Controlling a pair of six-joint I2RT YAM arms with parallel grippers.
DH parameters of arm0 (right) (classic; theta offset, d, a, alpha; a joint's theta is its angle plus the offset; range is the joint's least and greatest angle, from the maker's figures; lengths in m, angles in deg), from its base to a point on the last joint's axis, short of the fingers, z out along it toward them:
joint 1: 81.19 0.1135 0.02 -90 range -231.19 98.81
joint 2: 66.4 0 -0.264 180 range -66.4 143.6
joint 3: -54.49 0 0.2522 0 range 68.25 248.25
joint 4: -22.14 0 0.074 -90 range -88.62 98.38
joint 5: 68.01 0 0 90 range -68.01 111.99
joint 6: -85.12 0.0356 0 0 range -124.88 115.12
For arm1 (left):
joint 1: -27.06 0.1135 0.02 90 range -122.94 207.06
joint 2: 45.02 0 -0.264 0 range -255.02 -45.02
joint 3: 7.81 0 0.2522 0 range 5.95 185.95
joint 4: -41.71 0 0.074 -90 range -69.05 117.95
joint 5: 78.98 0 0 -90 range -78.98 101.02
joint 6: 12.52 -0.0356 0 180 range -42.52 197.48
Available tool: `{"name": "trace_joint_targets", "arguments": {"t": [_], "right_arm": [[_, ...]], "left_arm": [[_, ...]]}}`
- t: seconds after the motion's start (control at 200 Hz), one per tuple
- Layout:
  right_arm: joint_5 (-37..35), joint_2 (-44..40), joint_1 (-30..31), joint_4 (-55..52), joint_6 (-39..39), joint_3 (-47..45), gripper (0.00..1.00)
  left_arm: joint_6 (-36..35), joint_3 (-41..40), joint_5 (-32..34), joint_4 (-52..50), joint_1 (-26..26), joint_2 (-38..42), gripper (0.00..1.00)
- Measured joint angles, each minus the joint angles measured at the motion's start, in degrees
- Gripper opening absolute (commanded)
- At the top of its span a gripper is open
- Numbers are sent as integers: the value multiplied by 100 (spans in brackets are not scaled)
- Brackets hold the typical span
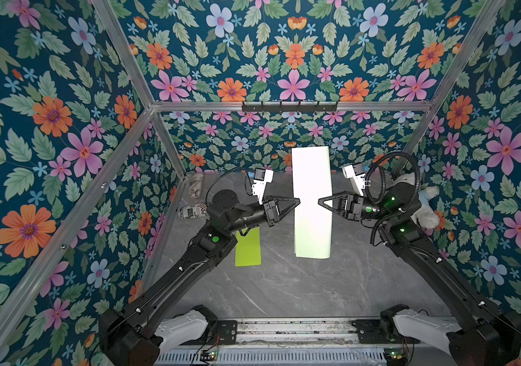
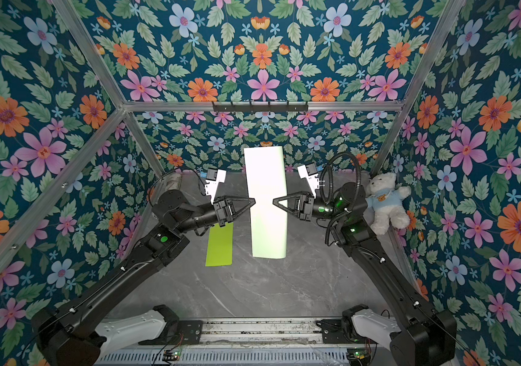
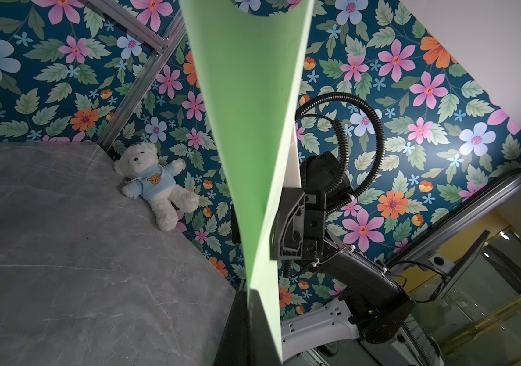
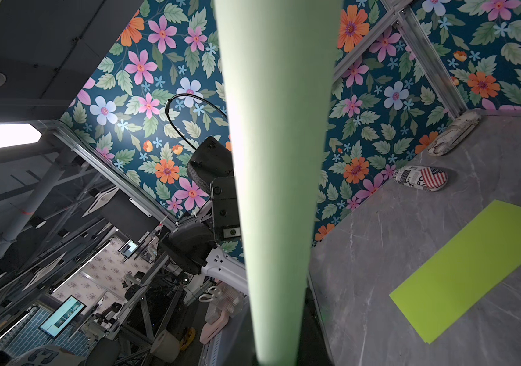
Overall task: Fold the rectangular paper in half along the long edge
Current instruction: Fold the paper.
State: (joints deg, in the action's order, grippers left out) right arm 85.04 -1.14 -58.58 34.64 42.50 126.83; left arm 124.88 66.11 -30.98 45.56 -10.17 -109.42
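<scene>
Arms raised: left arm (image 1: 183, 269) and right arm (image 1: 436, 260) converge at centre, grippers tip to tip across paper (image 1: 311, 190). Left gripper (image 1: 298, 200) clenched on paper's two meeting long edges, 9 o'clock side. Right gripper (image 1: 318, 202) at 3 o'clock side, jaws either side of rounded bend; whether pinched, cannot tell. Lime sheet (image 1: 248, 250) flat on table (image 1: 284, 285), 8 o'clock, partly under left arm. Teddy bear (image 2: 385, 202) at 3 o'clock behind right arm. Paper aloft, pale green, long axis 12 to 6, doubled lengthwise.

Close before the lens a pale green paper (image 4: 278, 158) bowed lengthwise, lime-green sheet (image 4: 474, 269) flat on the grey marble desk (image 4: 379, 240), flag-print case (image 4: 420, 178) near the floral wall (image 4: 379, 126), black robot arm (image 4: 221, 202) behind the paper.
</scene>
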Motion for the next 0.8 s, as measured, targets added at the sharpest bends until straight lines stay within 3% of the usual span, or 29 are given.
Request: {"name": "trace_joint_targets", "arguments": {"t": [0.24, 0.4, 0.61, 0.65, 0.715, 0.805], "right_arm": [[50, -11, 46, 374, 236, -90, 13], [28, -11, 50, 470, 308, -116, 0], [-96, -66, 52, 341, 199, -153, 0], [-116, -70, 52, 282, 125, -153, 15], [-175, -63, 50, 131, 46, -118, 30], [-302, -37, 37, -76, -120, -7, 35]], "left_arm": [[-2, 0, 0, -9, 0, -4, 0], [-2, 0, 0, -7, 0, -4, 0], [-2, 0, -7, -11, -2, 52, 0], [-7, 0, -13, -11, -4, 72, 0], [-20, 0, -13, -37, -7, 103, 0], [-22, 0, -7, -61, 0, 140, 0]]}}
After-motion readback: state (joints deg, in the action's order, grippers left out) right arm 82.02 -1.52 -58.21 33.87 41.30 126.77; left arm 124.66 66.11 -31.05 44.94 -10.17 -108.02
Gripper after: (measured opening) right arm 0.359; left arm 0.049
